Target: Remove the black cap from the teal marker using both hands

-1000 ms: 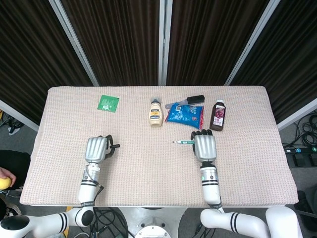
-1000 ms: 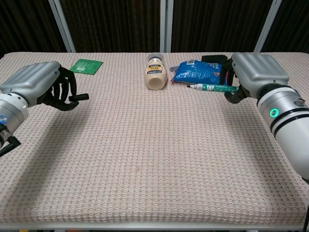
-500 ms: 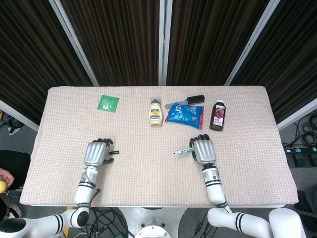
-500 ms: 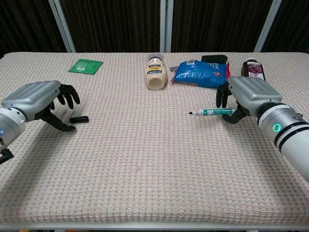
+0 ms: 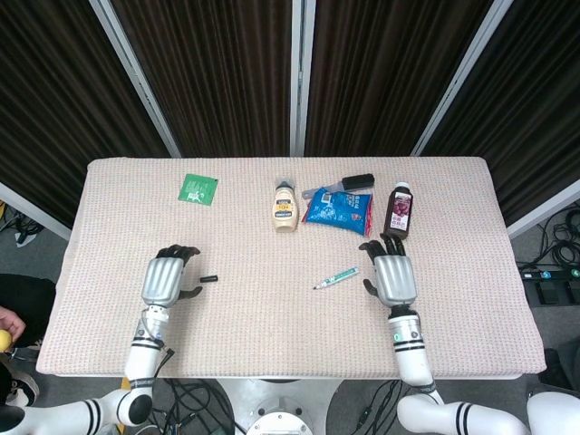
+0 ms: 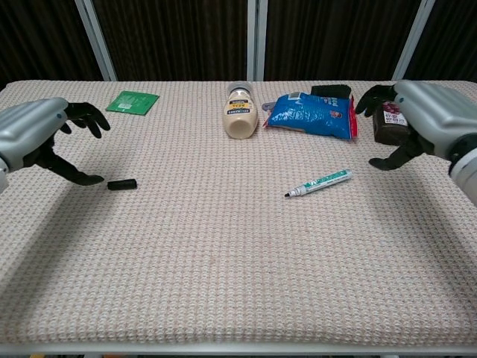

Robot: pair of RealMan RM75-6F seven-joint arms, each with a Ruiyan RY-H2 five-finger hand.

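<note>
The teal marker (image 5: 336,277) lies uncapped on the table (image 5: 272,335), right of centre, its bare tip pointing toward the near left, and nothing touches it. Its black cap (image 5: 209,278) lies well apart on the left side of the cloth, just beside the left hand (image 5: 164,279), which hovers with its fingers spread and holds nothing. The right hand (image 5: 393,276) hangs just right of the marker, fingers also spread and empty; in the chest view it sits in front of a dark juice bottle (image 6: 387,119). Further back along the table stand or lie a mayonnaise bottle (image 5: 285,204) on its side, a blue snack bag (image 5: 338,211), a black-handled tool (image 5: 349,184) behind the bag, and a green packet (image 5: 198,188) toward the far left. The table is covered with a beige woven cloth of waffle-like texture. Behind it hang dark pleated curtains (image 5: 208,63) crossed by pale metal struts (image 5: 296,72), and cables (image 5: 557,263) trail on the floor at the right.
</note>
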